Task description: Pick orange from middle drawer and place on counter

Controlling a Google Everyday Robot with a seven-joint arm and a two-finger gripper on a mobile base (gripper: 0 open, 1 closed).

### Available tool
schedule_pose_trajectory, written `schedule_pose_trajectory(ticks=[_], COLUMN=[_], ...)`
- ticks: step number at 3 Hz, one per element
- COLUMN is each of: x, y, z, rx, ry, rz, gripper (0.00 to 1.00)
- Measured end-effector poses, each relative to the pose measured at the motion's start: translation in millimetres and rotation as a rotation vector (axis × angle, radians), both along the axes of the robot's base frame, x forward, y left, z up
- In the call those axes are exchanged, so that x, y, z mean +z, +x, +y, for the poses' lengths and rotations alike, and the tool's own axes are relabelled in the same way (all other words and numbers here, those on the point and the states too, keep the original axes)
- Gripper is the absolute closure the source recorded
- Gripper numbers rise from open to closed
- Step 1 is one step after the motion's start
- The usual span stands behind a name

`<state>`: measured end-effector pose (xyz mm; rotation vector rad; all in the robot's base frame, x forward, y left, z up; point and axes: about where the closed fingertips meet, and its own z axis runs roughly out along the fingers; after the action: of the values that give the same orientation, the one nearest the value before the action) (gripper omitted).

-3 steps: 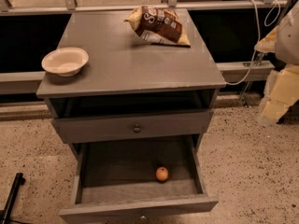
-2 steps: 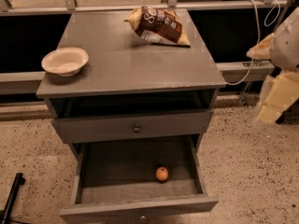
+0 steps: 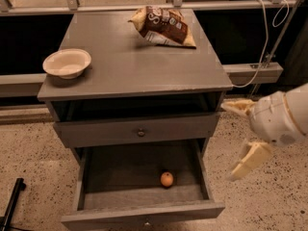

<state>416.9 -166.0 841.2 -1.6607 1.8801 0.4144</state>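
The small orange (image 3: 166, 179) lies on the floor of the open middle drawer (image 3: 96, 182), right of centre and near its front wall. The grey counter (image 3: 134, 66) tops the cabinet above it. My gripper (image 3: 243, 134) hangs at the right of the cabinet, level with the knobbed drawer front and above the floor. Its two cream fingers (image 3: 250, 160) are spread apart with nothing between them. It is well to the right of and above the orange.
A cream bowl (image 3: 67, 63) sits at the counter's left edge. A brown-and-yellow chip bag (image 3: 164, 26) lies at the counter's back right. A shut drawer front with a small dark knob (image 3: 140, 133) is above the open drawer. A white cable (image 3: 263, 42) hangs at the right.
My gripper has moved down and to the left, from beside the counter's right edge to level with the drawers. The orange, bowl and bag have not moved.
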Motion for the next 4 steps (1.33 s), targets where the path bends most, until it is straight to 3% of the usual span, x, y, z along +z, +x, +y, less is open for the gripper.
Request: schedule_pose_trajectory(ticks=[1,2,3,4], x=[7,-14,-58,-127], y=[1,2,11,25], z=[-4,-2,9,25], rx=[-0.039,-0.051,-0.097,-0.082], ry=[0.091,0.092,0.134,0.196], rz=[-0.095,-0.117,-0.153,-0.212], gripper=[0.00,0.00,0.00,0.00])
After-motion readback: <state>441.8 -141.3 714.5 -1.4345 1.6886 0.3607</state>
